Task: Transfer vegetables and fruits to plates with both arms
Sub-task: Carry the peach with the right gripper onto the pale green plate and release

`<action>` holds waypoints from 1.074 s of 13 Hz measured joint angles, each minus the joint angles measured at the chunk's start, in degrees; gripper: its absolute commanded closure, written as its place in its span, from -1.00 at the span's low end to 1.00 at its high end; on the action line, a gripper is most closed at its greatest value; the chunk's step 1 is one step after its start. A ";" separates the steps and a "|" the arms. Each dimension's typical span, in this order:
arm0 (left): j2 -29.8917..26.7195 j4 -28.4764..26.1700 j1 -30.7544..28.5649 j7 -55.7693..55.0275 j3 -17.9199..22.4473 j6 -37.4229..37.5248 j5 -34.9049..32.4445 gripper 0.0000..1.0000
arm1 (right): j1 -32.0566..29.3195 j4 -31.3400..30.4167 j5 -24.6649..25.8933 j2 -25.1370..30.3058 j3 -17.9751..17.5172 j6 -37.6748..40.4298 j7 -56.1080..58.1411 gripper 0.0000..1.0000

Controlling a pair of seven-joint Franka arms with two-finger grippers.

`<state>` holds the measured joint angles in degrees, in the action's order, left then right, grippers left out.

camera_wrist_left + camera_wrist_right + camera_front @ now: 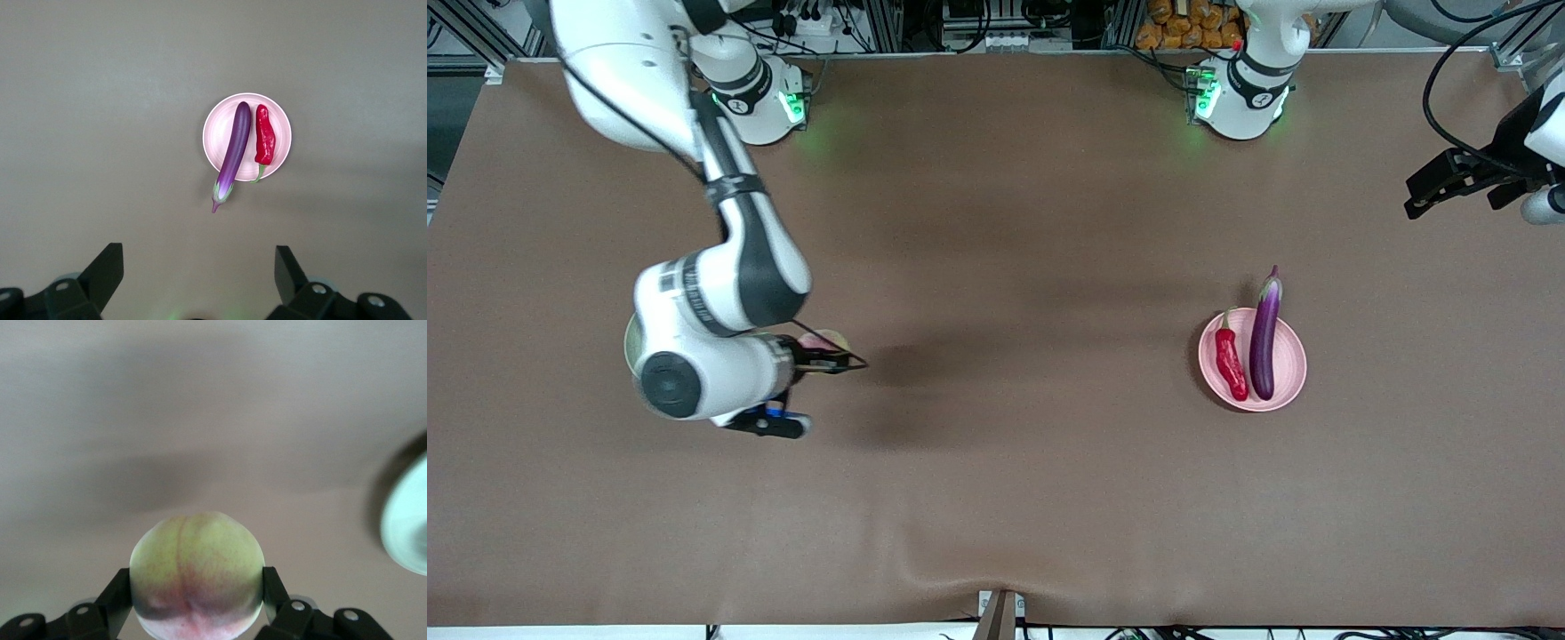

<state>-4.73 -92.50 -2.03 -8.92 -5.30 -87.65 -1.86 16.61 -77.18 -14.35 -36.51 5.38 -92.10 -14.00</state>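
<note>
A yellowish-pink peach sits between the fingers of my right gripper, which is shut on it. In the front view that gripper holds the peach in the air, over the table beside the pale green plate, most of which my right arm hides. The green plate's rim also shows in the right wrist view. On the pink plate lie a purple eggplant and a red chili pepper. My left gripper waits open and empty, raised over the left arm's end of the table, looking down on the pink plate.
The brown table cover has a wrinkle near the front camera's edge. The two arm bases stand along the edge farthest from the front camera. The eggplant's stem end overhangs the pink plate's rim.
</note>
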 measured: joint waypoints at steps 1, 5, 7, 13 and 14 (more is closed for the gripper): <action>0.00 0.00 0.00 0.00 0.00 0.00 0.00 -1.00 | -2.74 -3.06 0.02 1.52 0.07 -0.04 5.21 1.00; 0.00 0.01 0.00 0.00 0.00 0.00 0.00 -1.00 | -12.34 -11.42 2.14 3.53 0.29 -2.80 21.04 1.00; 0.00 0.01 0.00 0.01 0.00 0.00 0.00 -1.00 | -14.04 -16.21 3.46 3.53 0.55 -9.23 27.45 1.00; 0.00 0.02 0.00 0.01 0.03 0.00 0.00 -1.00 | -20.98 -21.22 4.38 2.99 1.20 -15.99 40.49 1.00; 0.00 0.02 0.00 0.01 0.03 0.00 0.00 -1.00 | -20.96 -21.30 4.38 2.95 1.04 -15.99 40.52 0.56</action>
<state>-4.73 -92.48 -2.03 -8.91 -5.27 -87.65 -1.86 -4.35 -98.48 -9.97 -33.57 6.42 -108.09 26.52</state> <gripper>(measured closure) 0.000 0.172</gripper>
